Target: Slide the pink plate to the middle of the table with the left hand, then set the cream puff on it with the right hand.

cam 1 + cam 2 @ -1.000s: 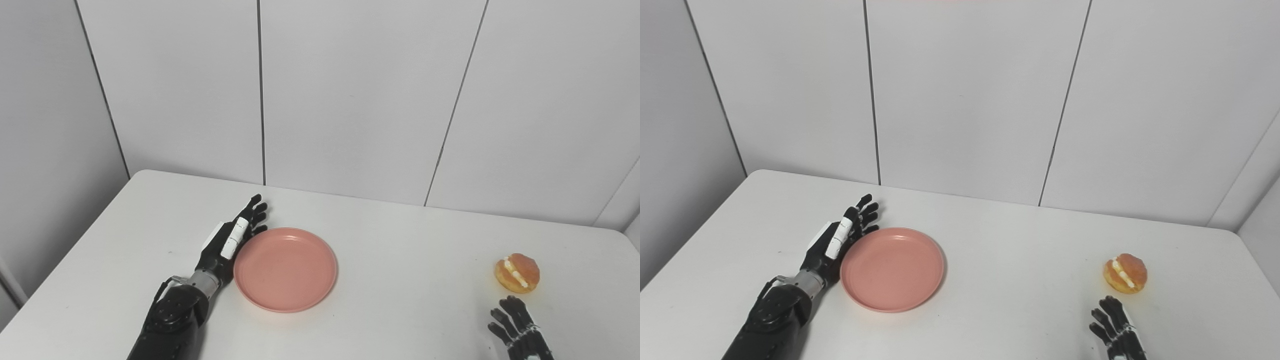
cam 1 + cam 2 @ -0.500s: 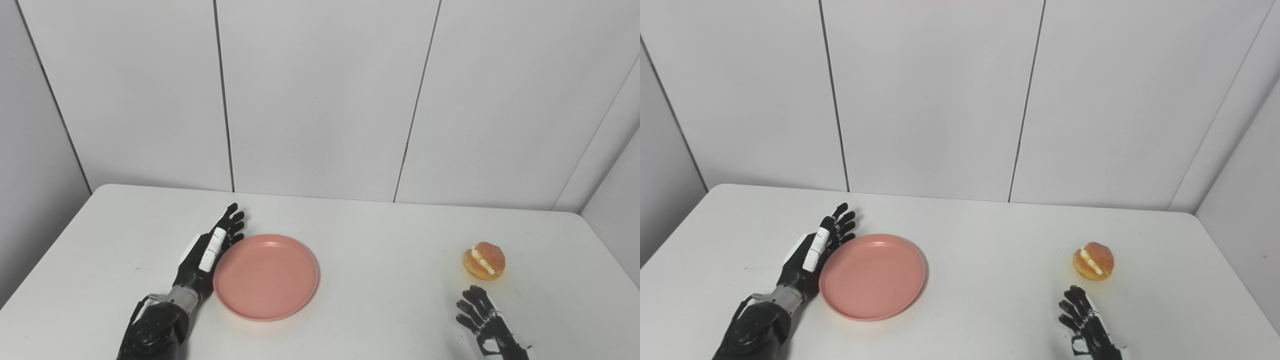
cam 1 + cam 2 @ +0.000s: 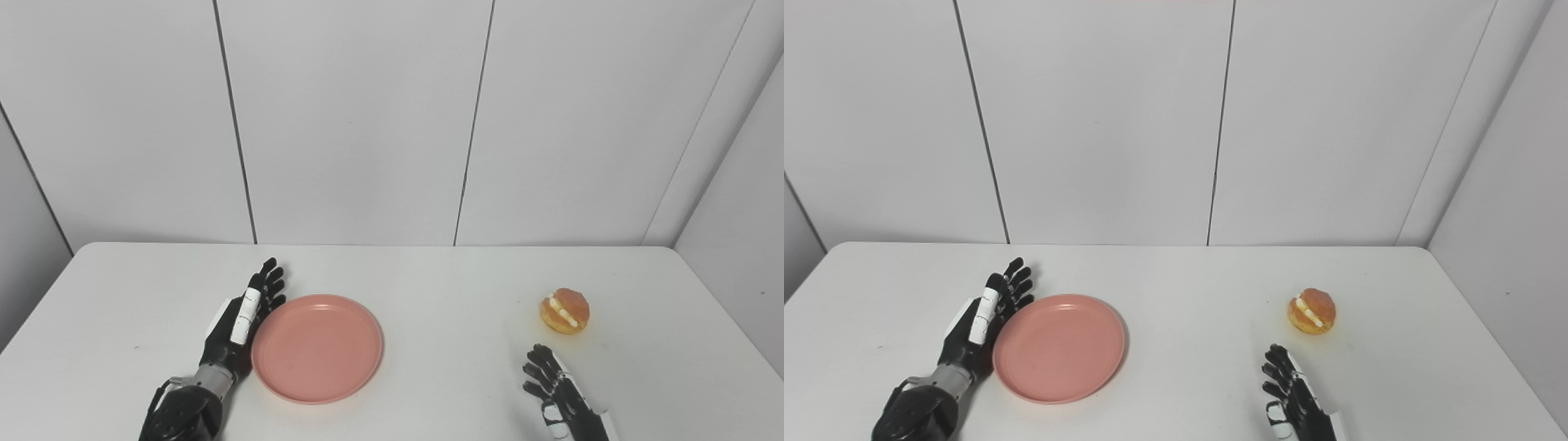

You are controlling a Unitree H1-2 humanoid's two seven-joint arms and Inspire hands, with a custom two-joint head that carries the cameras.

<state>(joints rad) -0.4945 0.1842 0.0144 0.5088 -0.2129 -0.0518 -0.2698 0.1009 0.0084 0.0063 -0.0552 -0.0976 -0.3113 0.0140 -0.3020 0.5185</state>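
Since a second earlier, our head cameras had swung rightward, so the whole scene sat further left in both views and more of the right wall of the room had come into sight. Against the table edges the plate had slid rightward, though we could not make out any clear shift of the pastry, and our left hand kept its place at the plate's left rim. Our right hand had come a little further into view from the bottom edge.

The pink plate (image 3: pixel 317 348) lay flat on the white table (image 3: pixel 429 288), left of the table's middle, with nothing on it. Our left hand (image 3: pixel 240 321) stood edge-on just beside the plate's left rim, fingers straight and held together, pointing away from us; it was flat and extended, gripping nothing. It seemed to touch the rim, though we could not tell that for certain.

The cream puff (image 3: pixel 565 310) sat on the right part of the table, well apart from the plate, its white filling showing along a slit across the golden shell. Our right hand (image 3: pixel 556 392) rested near the table's front edge, just short of the puff and apart from it, its fingers spread and lightly curled, holding nothing.

Behind the table rose pale wall panels (image 3: pixel 355 122) with dark vertical seams.
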